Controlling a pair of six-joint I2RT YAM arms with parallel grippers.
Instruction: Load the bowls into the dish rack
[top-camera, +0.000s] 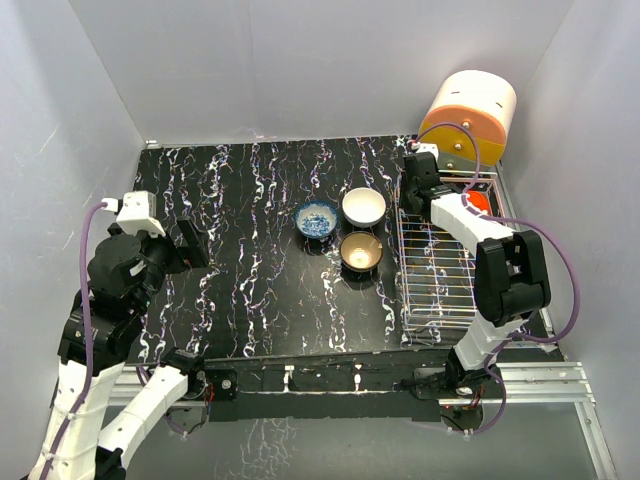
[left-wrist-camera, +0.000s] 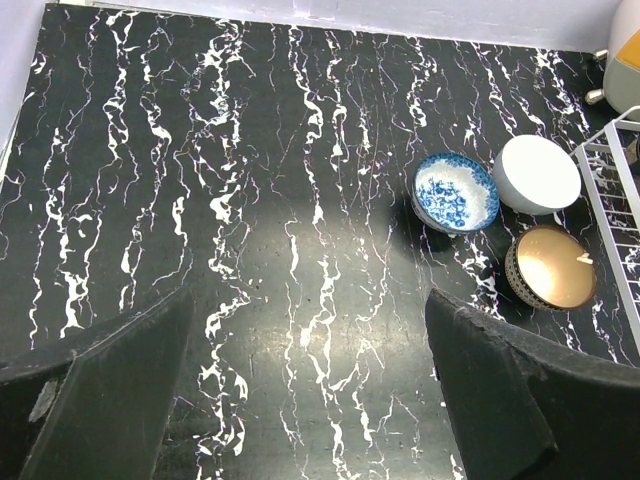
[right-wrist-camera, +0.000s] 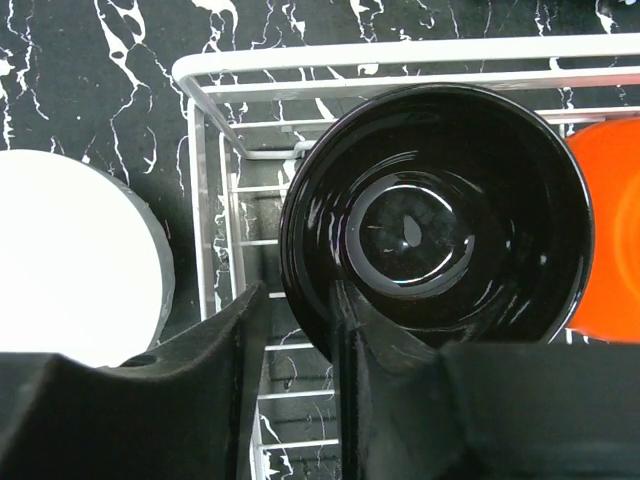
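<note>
- Top view: the left end effector (top-camera: 190, 245) hangs over bare tabletop (top-camera: 250, 300) on the left, well apart from every bowl. The blue bowl (top-camera: 317, 218), white bowl (top-camera: 363, 206) and gold bowl (top-camera: 361, 251) stand clustered just left of the rack (top-camera: 440, 290). The right end effector (top-camera: 420, 188) is at the rack's far-left corner, with the red bowl (top-camera: 481, 201) inside the rack near it.
- Left wrist: the fingers (left-wrist-camera: 110, 390) are spread wide with nothing between them. The three bowls lie ahead to the right, beside the rack's edge.
- Right wrist: the end effector is closing on the near rim of the black bowl (right-wrist-camera: 435, 215), one finger outside and one inside. The bowl is in the rack's corner, but whether it rests on the wires I cannot tell. The red bowl is just beside it on the right, and the white bowl is outside the rack.
</note>
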